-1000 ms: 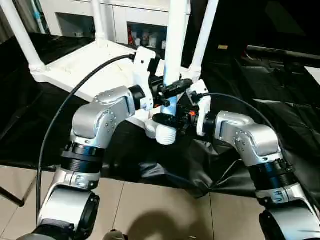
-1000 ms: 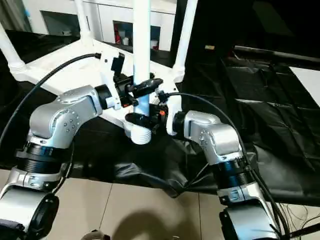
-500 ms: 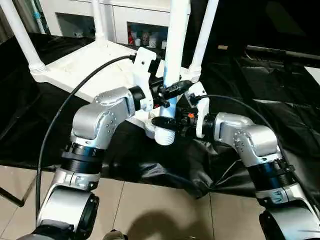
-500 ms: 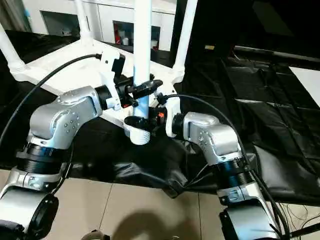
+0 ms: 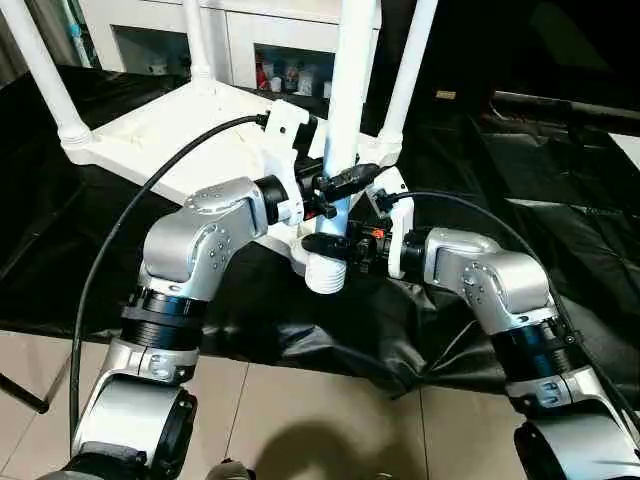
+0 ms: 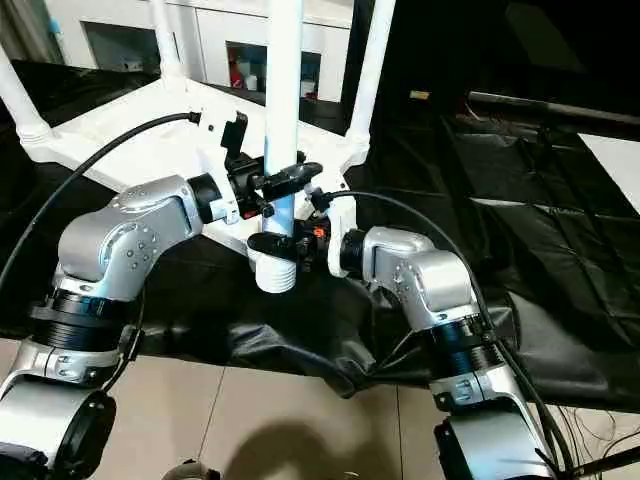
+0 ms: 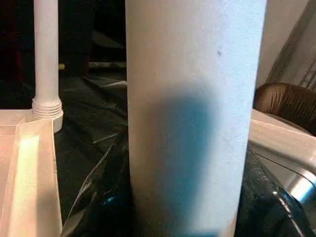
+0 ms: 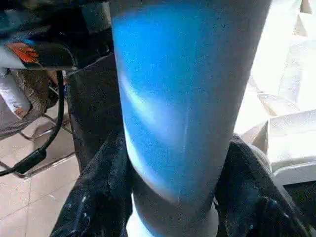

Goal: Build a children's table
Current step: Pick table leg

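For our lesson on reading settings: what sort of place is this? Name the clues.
Probably an indoor room used as a workspace: a tiled floor, black sheeting spread over a worktable under the upturned children's table, and a white glass-door cabinet behind.

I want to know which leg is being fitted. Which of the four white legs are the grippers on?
The nearest leg, at the tabletop's front corner: the left gripper and right gripper grip it; the other three stand untouched.
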You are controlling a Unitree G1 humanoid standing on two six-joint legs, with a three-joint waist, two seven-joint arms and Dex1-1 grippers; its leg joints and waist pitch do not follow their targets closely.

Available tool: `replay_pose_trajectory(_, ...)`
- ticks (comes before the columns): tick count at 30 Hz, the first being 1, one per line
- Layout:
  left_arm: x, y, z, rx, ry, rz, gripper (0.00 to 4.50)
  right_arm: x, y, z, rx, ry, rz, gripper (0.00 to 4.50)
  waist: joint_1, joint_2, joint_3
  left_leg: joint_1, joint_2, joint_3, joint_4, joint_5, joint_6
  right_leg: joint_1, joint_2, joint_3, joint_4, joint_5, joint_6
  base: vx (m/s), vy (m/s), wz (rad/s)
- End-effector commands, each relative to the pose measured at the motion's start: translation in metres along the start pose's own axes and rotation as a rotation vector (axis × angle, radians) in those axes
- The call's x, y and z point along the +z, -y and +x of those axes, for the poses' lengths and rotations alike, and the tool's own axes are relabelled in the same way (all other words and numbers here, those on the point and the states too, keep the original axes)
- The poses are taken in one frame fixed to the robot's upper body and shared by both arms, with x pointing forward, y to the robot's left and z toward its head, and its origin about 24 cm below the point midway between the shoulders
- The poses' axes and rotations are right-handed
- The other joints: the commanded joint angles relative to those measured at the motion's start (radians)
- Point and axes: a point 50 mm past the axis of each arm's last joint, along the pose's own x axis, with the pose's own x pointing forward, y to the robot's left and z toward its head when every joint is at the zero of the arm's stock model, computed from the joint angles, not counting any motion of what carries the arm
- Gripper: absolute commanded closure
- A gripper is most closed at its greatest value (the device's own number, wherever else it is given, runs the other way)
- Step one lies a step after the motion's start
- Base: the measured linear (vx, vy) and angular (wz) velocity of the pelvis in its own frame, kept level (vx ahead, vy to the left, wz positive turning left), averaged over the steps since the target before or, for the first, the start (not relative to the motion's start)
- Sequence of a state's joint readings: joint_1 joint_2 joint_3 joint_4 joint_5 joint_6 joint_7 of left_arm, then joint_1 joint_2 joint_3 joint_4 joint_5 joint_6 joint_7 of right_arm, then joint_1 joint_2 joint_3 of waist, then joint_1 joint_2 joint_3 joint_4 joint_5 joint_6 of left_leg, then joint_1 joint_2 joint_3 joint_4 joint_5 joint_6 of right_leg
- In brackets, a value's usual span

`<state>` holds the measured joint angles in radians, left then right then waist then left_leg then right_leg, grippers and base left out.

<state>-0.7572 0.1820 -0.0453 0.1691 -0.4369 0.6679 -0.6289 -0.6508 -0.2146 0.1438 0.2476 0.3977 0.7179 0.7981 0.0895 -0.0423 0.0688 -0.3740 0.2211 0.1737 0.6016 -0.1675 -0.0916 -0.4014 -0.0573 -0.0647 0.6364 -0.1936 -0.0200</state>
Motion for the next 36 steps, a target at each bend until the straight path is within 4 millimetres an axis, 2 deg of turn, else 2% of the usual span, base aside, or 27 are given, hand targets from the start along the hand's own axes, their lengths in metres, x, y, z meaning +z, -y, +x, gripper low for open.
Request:
replay_pose_trajectory(1,0.011,0.009,0.005,-0.049,0.032,0.023,2.62,0.002,0.001,-0.002,0.008,0.010,0.020,2.62,0.001,-0.002,-0.083,0.011,0.005,0.004,-0.059,-0.089,-0.009,0.063,-0.067,0.048,-0.068,-0.079,-0.176,0.000,0.000,0.00)
replay_pose_trajectory(5,0.011,0.005,0.004,-0.001,0.026,0.040,2.62,0.003,0.001,-0.002,0.010,0.012,0.017,2.63,0.001,-0.001,-0.084,0.011,0.006,0.004,-0.058,-0.086,-0.008,0.063,-0.067,0.049,-0.067,-0.073,-0.178,0.000,0.000,0.00)
replay_pose_trajectory(7,0.010,0.004,0.003,-0.006,0.021,-0.011,2.06,0.003,0.002,-0.003,0.005,0.016,0.015,2.63,0.000,-0.002,-0.084,0.010,0.005,0.005,-0.058,-0.086,-0.008,0.064,-0.067,0.049,-0.067,-0.071,-0.179,0.000,0.000,0.00)
replay_pose_trajectory(9,0.011,0.005,0.001,-0.024,0.033,-0.042,1.92,0.004,0.003,-0.003,-0.005,0.022,0.013,2.63,0.001,-0.003,-0.083,0.011,0.005,0.005,-0.058,-0.085,-0.006,0.063,-0.068,0.049,-0.068,-0.076,-0.181,0.000,0.000,0.00)
replay_pose_trajectory(12,0.020,0.005,0.002,-0.050,0.172,-0.081,1.64,0.007,0.005,-0.004,-0.021,0.044,0.012,2.64,0.001,-0.003,-0.083,0.009,0.004,0.006,-0.057,-0.087,-0.006,0.064,-0.068,0.049,-0.071,-0.077,-0.187,0.000,0.000,0.00)
replay_pose_trajectory(13,0.027,0.005,0.000,-0.099,0.308,-0.150,1.64,0.010,0.007,-0.004,-0.031,0.067,0.013,2.64,0.002,-0.002,-0.083,0.010,0.004,0.005,-0.057,-0.088,-0.005,0.064,-0.068,0.049,-0.070,-0.072,-0.190,0.000,0.000,0.00)
replay_pose_trajectory(14,0.028,0.005,-0.001,-0.107,0.338,-0.166,1.59,0.010,0.007,-0.004,-0.033,0.073,0.013,2.64,0.003,-0.004,-0.084,0.006,0.001,0.007,-0.055,-0.083,-0.003,0.067,-0.070,0.049,-0.071,-0.062,-0.199,0.000,0.000,0.00)
replay_pose_trajectory(15,0.031,0.003,-0.004,-0.139,0.424,-0.254,1.57,0.013,0.008,-0.004,-0.041,0.100,0.015,2.64,0.004,-0.001,-0.086,0.008,0.003,0.005,-0.055,-0.083,-0.003,0.067,-0.070,0.048,-0.066,-0.047,-0.208,0.000,0.000,0.00)
replay_pose_trajectory(17,0.035,0.002,-0.007,-0.162,0.496,-0.300,1.57,0.016,0.009,-0.005,-0.049,0.129,0.018,2.64,0.003,-0.002,-0.084,0.010,0.002,0.006,-0.056,-0.095,0.002,0.065,-0.067,0.048,-0.069,-0.054,-0.209,0.000,0.000,0.00)
replay_pose_trajectory(18,0.039,0.000,-0.009,-0.174,0.563,-0.341,1.57,0.019,0.010,-0.006,-0.062,0.161,0.023,2.64,0.004,0.002,-0.085,0.010,0.003,0.005,-0.056,-0.096,0.003,0.065,-0.067,0.048,-0.069,-0.056,-0.207,0.000,0.000,0.00)
replay_pose_trajectory(21,0.045,-0.007,-0.016,-0.161,0.666,-0.397,1.57,0.024,0.015,-0.010,-0.108,0.222,0.028,2.64,0.003,0.002,-0.085,0.011,0.002,0.005,-0.056,-0.103,0.002,0.066,-0.065,0.047,-0.071,-0.059,-0.205,0.000,0.000,0.00)
replay_pose_trajectory(22,0.048,-0.011,-0.019,-0.131,0.686,-0.386,1.57,0.026,0.018,-0.012,-0.145,0.250,0.025,2.64,0.002,0.009,-0.084,0.012,0.003,0.004,-0.057,-0.108,-0.002,0.064,-0.065,0.047,-0.071,-0.063,-0.201,0.000,0.000,0.00)
replay_pose_trajectory(24,0.048,-0.015,-0.022,-0.091,0.685,-0.358,1.57,0.029,0.023,-0.017,-0.211,0.281,0.003,2.64,0.000,0.006,-0.085,0.013,0.003,0.003,-0.058,-0.112,-0.008,0.065,-0.064,0.047,-0.071,-0.066,-0.190,0.000,0.000,0.00)
replay_pose_trajectory(25,0.047,-0.017,-0.023,-0.058,0.660,-0.331,1.57,0.030,0.026,-0.020,-0.259,0.288,-0.022,2.64,0.001,0.010,-0.084,0.014,0.003,0.004,-0.058,-0.112,-0.009,0.063,-0.064,0.047,-0.072,-0.068,-0.188,0.000,0.000,0.00)
replay_pose_trajectory(26,0.044,-0.022,-0.025,0.028,0.598,-0.243,1.57,0.031,0.031,-0.024,-0.322,0.299,-0.046,2.64,-0.001,0.008,-0.084,0.013,0.003,0.004,-0.058,-0.109,-0.013,0.065,-0.063,0.047,-0.071,-0.065,-0.180,0.000,0.000,0.00)
replay_pose_trajectory(27,0.041,-0.025,-0.026,0.084,0.559,-0.181,1.57,0.031,0.034,-0.027,-0.360,0.306,-0.056,2.64,-0.001,0.011,-0.085,0.014,0.007,0.000,-0.062,-0.105,-0.014,0.063,-0.064,0.047,-0.073,-0.068,-0.161,0.000,0.000,0.00)
replay_pose_trajectory(28,0.041,-0.025,-0.026,0.084,0.559,-0.181,1.57,0.031,0.034,-0.027,-0.360,0.306,-0.056,2.64,-0.005,0.011,-0.085,0.015,0.006,0.001,-0.061,-0.104,-0.018,0.064,-0.061,0.047,-0.069,-0.064,-0.154,0.000,0.000,0.00)
replay_pose_trajectory(29,0.034,-0.031,-0.027,0.171,0.458,-0.100,1.57,0.031,0.039,-0.032,-0.431,0.305,-0.078,2.64,-0.004,0.011,-0.086,0.016,0.005,0.001,-0.060,-0.099,-0.019,0.065,-0.062,0.047,-0.069,-0.057,-0.154,0.000,0.000,0.00)
replay_pose_trajectory(30,0.017,-0.043,-0.031,0.276,0.240,0.139,1.57,0.026,0.047,-0.043,-0.535,0.288,-0.104,2.64,-0.002,0.007,-0.087,0.017,0.006,-0.002,-0.062,-0.089,-0.018,0.063,-0.062,0.047,-0.070,-0.069,-0.127,0.000,0.000,0.00)
replay_pose_trajectory(31,0.016,-0.043,-0.031,0.278,0.230,0.145,1.57,0.026,0.047,-0.043,-0.538,0.287,-0.105,2.64,-0.003,0.010,-0.086,0.017,0.005,-0.001,-0.062,-0.090,-0.022,0.062,-0.061,0.048,-0.070,-0.074,-0.116,0.000,0.000,0.00)
replay_pose_trajectory(32,0.006,-0.050,-0.031,0.298,0.101,0.220,1.57,0.023,0.049,-0.047,-0.571,0.274,-0.119,2.64,-0.002,0.004,-0.085,0.018,0.004,0.000,-0.063,-0.085,-0.025,0.061,-0.061,0.048,-0.070,-0.086,-0.101,0.000,0.000,0.00)
replay_pose_trajectory(33,-0.004,-0.059,-0.033,0.321,-0.055,0.329,1.57,0.020,0.051,-0.051,-0.593,0.264,-0.122,2.64,-0.002,0.008,-0.084,0.020,0.002,0.001,-0.063,-0.088,-0.029,0.057,-0.059,0.050,-0.072,-0.101,-0.088,0.000,0.000,0.00)
replay_pose_trajectory(34,-0.009,-0.064,-0.033,0.327,-0.133,0.382,1.57,0.019,0.051,-0.051,-0.594,0.270,-0.110,2.64,-0.004,0.008,-0.085,0.018,0.000,0.001,-0.064,-0.092,-0.036,0.061,-0.061,0.051,-0.071,-0.097,-0.089,0.000,0.000,0.00)
replay_pose_trajectory(35,-0.009,-0.064,-0.033,0.327,-0.133,0.382,1.57,0.019,0.051,-0.051,-0.594,0.270,-0.110,2.64,-0.004,0.009,-0.087,0.018,0.001,0.002,-0.063,-0.089,-0.040,0.060,-0.061,0.051,-0.068,-0.083,-0.095,0.000,0.000,0.00)
replay_pose_trajectory(36,-0.016,-0.072,-0.033,0.333,-0.244,0.455,1.57,0.019,0.050,-0.052,-0.597,0.277,-0.104,2.64,-0.006,0.014,-0.088,0.018,0.001,0.001,-0.063,-0.082,-0.041,0.059,-0.060,0.050,-0.066,-0.053,-0.113,0.000,0.000,0.00)
